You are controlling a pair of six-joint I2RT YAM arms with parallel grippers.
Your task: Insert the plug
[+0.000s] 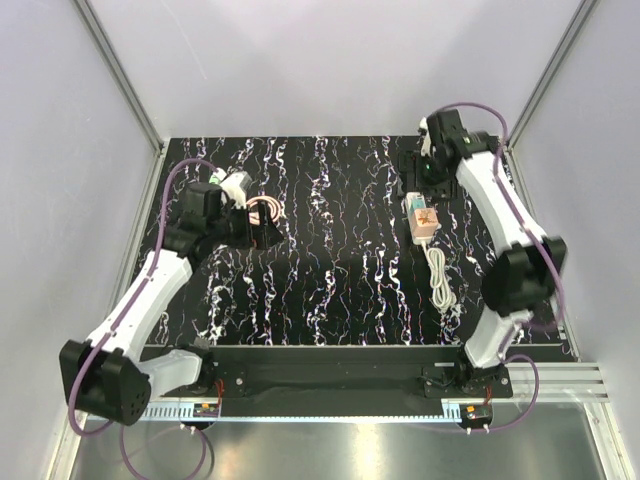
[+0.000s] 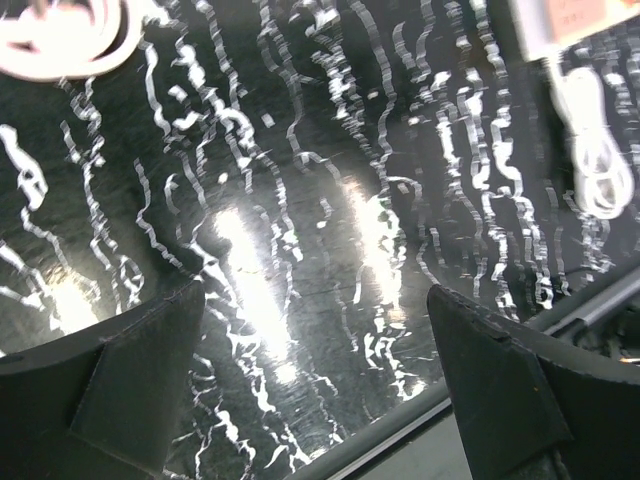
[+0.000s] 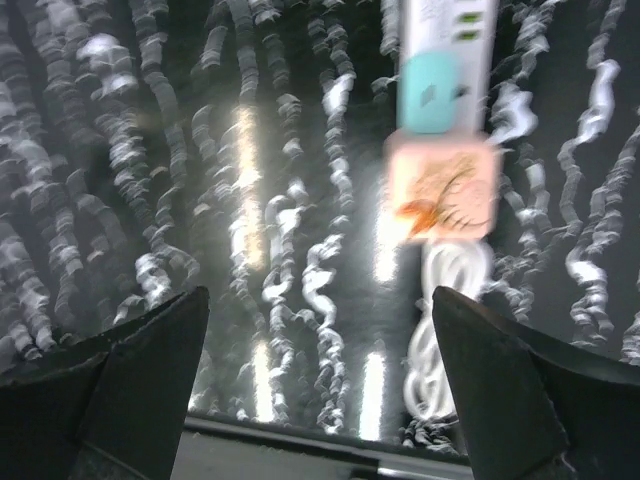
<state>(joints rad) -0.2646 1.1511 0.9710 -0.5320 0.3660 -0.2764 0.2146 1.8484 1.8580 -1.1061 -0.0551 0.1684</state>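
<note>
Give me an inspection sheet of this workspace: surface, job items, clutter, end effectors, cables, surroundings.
Surface: black tabletop with white veining, glare spots.
Job's things: plug sits on the power strip beside a teal block; how deep it is seated cannot be told.
Clutter: nothing seen.
End effectors: left end effector open, empty; right end effector open, empty.
Cables: white cord bundled just past the plug; pinkish coil beside the left end effector.
Surroundings: pale walls on three sides.
</note>
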